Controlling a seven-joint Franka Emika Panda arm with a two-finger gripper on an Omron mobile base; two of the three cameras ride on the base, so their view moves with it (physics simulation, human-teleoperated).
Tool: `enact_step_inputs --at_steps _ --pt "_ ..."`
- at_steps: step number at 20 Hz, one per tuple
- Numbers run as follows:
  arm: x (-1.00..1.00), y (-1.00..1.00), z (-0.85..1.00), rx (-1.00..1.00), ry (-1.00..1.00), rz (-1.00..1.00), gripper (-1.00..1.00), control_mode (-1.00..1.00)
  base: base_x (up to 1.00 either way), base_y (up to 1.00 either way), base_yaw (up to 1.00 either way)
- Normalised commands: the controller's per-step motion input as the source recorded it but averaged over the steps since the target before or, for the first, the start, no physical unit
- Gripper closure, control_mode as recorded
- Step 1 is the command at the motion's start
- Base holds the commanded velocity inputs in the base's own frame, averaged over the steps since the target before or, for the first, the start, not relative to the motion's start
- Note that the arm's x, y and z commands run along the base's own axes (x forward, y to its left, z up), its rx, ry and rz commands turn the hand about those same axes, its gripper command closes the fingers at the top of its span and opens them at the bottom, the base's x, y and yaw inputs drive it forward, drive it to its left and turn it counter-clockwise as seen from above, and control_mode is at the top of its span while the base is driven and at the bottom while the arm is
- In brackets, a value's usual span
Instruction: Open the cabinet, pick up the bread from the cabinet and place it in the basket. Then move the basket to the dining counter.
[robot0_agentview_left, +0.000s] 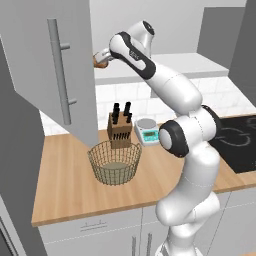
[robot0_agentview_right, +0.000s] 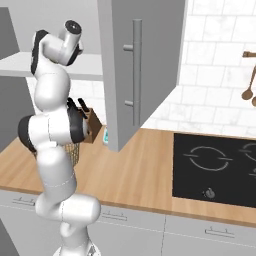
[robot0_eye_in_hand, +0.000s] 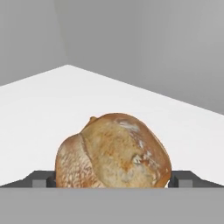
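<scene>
The cabinet's left door stands swung open, as does the right door, each with a long bar handle. My arm reaches up onto the pale shelf inside. The bread, a golden-brown lumpy roll, sits between my two dark fingertips, which press against both its sides. From the left base view the bread peeks out at the gripper, just past the door's edge. The wire basket stands empty on the wood counter below the open door, partly hidden behind my arm in the right base view.
A knife block and a small scale stand behind the basket on the wood counter. A black cooktop lies to the right. Wooden utensils hang on the tiled wall. The open doors jut out over the counter.
</scene>
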Motion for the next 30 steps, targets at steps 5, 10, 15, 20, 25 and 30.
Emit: enact_step_inputs --at_steps 5,10,15,20,25,30 --pt "0.0 0.65 -0.5 0.0 0.0 0.06 1.0 -1.0 0.0 0.0 0.0" --pt "-0.51 0.02 -0.09 0.0 -0.06 0.01 1.0 -1.0 0.0 0.0 0.0" --pt "-0.89 -0.08 -0.2 0.05 -0.14 0.0 1.0 -1.0 0.0 0.0 0.0" --pt "-0.85 -0.03 -0.19 0.09 -0.15 0.0 1.0 -1.0 0.0 0.0 0.0" --pt "-0.89 -0.15 0.4 0.04 -0.02 -0.01 1.0 -1.0 0.0 0.0 0.0" --pt "-1.0 -0.11 0.56 0.0 0.03 -0.08 1.0 -1.0 0.0 0.0 0.0"
